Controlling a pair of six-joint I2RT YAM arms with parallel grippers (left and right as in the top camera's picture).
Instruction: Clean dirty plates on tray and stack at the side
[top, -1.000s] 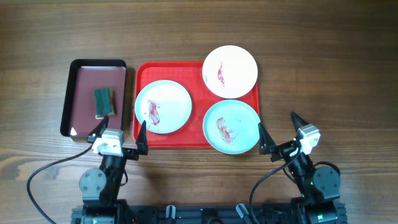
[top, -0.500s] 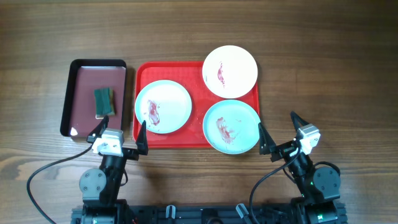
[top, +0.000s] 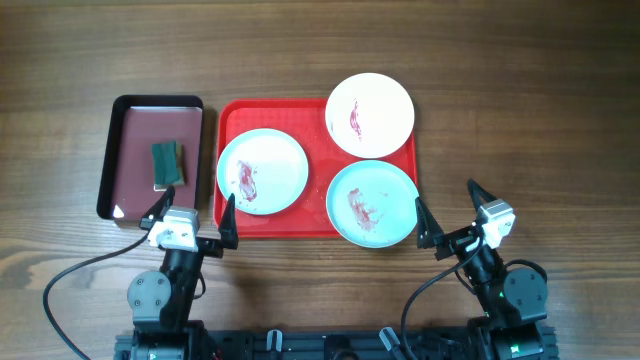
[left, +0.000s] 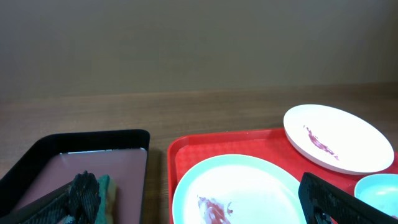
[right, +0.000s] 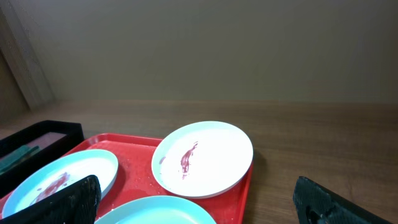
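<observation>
The red tray (top: 232, 120) holds three sauce-smeared plates: a pale blue plate (top: 262, 172) at the left, a pale blue plate (top: 372, 203) at the front right and a white plate (top: 370, 114) at the back right, overhanging the rim. My left gripper (top: 191, 212) is open and empty, near the tray's front left corner. My right gripper (top: 447, 217) is open and empty, right of the front blue plate. The left wrist view shows the left blue plate (left: 239, 190), the white plate (left: 339, 137) and the tray (left: 180, 149). The right wrist view shows the white plate (right: 203, 158).
A black-rimmed maroon tray (top: 113, 150) stands left of the red tray with a green sponge (top: 168, 163) in it; the sponge also shows in the left wrist view (left: 102, 186). Bare wooden table (top: 520, 120) lies to the right and behind.
</observation>
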